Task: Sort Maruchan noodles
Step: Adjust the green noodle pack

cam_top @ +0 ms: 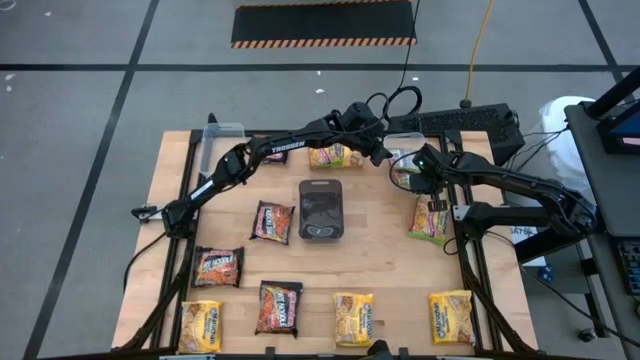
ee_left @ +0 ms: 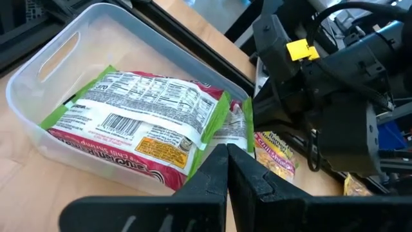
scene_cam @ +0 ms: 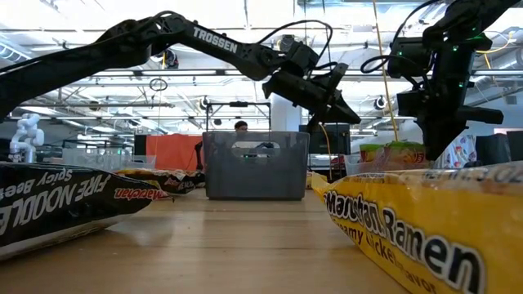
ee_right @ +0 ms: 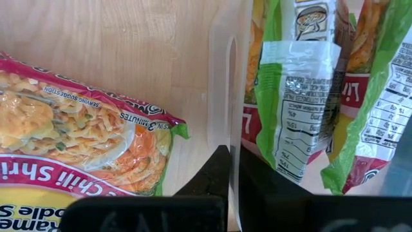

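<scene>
Maruchan noodle packets lie scattered on the wooden table: dark ones (cam_top: 271,222), yellow ones (cam_top: 353,318) along the near edge, and green-edged ones (cam_top: 430,220). A clear tub (ee_left: 38,71) at the far right holds green-edged packets (ee_left: 148,109); the top one lies flat, label side down. My left gripper (ee_left: 226,169) hangs shut above this tub with nothing in it. My right gripper (ee_right: 230,171) points down, shut on the tub's wall (ee_right: 226,77), beside a green-edged packet (ee_right: 64,148) on the table.
A dark grey tray (cam_top: 320,210) stands at the table's middle. A second clear tub (cam_top: 222,140) sits at the far left. Another green-edged packet (cam_top: 335,155) lies under the left arm at the far edge. The two arms stand close together over the far right tub.
</scene>
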`<state>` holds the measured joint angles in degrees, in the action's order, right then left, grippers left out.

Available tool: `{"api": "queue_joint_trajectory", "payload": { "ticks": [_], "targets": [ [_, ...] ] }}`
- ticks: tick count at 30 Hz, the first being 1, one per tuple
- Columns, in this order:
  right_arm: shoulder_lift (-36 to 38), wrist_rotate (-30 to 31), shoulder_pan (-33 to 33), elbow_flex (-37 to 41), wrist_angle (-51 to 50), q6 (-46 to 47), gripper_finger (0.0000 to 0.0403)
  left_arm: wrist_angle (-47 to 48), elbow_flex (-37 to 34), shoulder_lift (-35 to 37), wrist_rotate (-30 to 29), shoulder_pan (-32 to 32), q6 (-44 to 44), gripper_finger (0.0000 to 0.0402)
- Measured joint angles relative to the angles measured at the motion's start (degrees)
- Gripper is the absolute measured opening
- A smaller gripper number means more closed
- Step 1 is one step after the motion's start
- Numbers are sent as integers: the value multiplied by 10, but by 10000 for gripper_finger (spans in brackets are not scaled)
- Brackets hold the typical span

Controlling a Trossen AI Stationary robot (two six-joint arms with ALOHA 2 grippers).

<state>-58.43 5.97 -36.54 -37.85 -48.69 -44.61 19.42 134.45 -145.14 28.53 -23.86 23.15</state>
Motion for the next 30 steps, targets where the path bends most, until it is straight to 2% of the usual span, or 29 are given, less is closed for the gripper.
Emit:
{"api": "queue_joint_trajectory", "payload": {
  "ticks": [9, 23, 30],
  "targets": [
    [0, 0, 0, 0, 0, 0, 2, -68, 0, 0, 1, -3, 12, 5],
    [0, 0, 0, 0, 8, 0, 2, -79, 0, 1, 17, -21, 39, 5],
    [0, -1, 0, 0, 9, 0, 2, -148, 0, -25, 18, -15, 66, 5]
  ]
}}
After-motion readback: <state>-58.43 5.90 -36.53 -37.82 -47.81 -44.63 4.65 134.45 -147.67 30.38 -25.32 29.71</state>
